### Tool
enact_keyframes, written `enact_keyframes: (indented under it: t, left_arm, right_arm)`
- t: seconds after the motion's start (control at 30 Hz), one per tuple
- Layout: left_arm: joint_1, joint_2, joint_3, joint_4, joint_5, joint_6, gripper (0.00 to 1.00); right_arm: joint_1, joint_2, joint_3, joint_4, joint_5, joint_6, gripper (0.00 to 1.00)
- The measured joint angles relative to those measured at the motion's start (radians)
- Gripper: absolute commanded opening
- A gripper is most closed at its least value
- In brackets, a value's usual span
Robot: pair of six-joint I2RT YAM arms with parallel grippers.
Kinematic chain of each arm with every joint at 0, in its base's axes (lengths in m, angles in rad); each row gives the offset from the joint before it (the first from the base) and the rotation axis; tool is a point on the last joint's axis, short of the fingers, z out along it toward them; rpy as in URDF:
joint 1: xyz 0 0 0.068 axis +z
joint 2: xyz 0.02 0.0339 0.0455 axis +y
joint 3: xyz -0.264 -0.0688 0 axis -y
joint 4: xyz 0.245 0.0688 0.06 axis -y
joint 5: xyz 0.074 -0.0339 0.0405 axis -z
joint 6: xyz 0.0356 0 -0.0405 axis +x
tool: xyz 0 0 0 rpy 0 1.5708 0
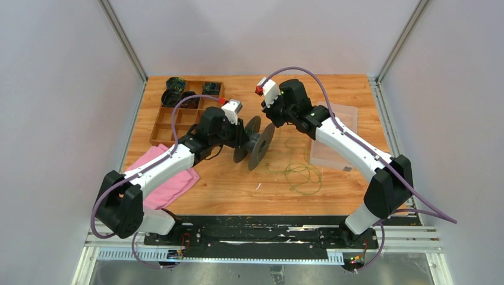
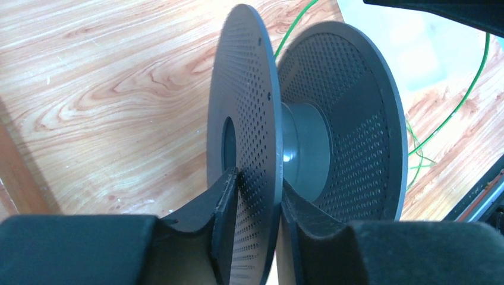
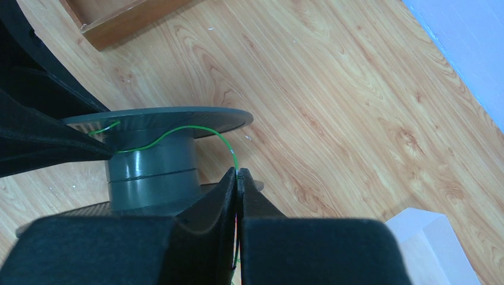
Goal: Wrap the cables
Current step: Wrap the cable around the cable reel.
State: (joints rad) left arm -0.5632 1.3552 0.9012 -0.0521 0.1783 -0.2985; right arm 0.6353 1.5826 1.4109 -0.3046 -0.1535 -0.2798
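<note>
- Your left gripper [image 2: 258,184] is closing on the dark grey perforated plastic spool [image 2: 356,119]. One finger is on each side of the nearer round flange, close to its rim.
- The spool has two round flanges joined by a smooth grey hub. In the top view the flanges stand on edge near the middle of the light wooden table [image 1: 238,185].
- Your right gripper [image 3: 239,178] is pinched fully closed on the thin green wire [image 3: 178,132]. The strand comes out right at the fingertips.
- From that pinch the wire arches up and over to the hub, then runs along it toward the flange your left gripper is closing on. Only this one strand shows on the hub.
- The rest of the wire lies in loose loops [image 1: 303,174] on the table, just beside the spool on your right and in front of the right arm.
- A clear plastic box stands under the right arm, near those loops.
- A pink folded cloth [image 1: 169,178] sits on the left side of the table, partly under the left arm.
- A shallow wooden compartment tray [image 1: 156,133] stands at the far left corner. Dark coiled items fill its far compartments, too small to make out.
</note>
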Motion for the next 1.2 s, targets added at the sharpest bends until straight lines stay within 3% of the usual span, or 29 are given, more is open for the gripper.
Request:
enact_keyframes:
  t: [0.33,0.6,1.2]
  left_arm:
    - [0.001,0.000,0.000,0.005,-0.013,0.011,0.17]
    - [0.001,0.000,-0.002,-0.006,-0.016,0.011,0.01]
    - [0.006,-0.048,-0.004,-0.053,-0.023,0.023,0.00]
  right_arm:
    - [0.000,0.000,0.000,0.000,0.013,-0.008,0.01]
    - [0.000,0.000,-0.014,0.000,0.027,-0.027,0.01]
    - [-0.002,0.000,-0.037,-0.031,0.053,-0.097,0.01]
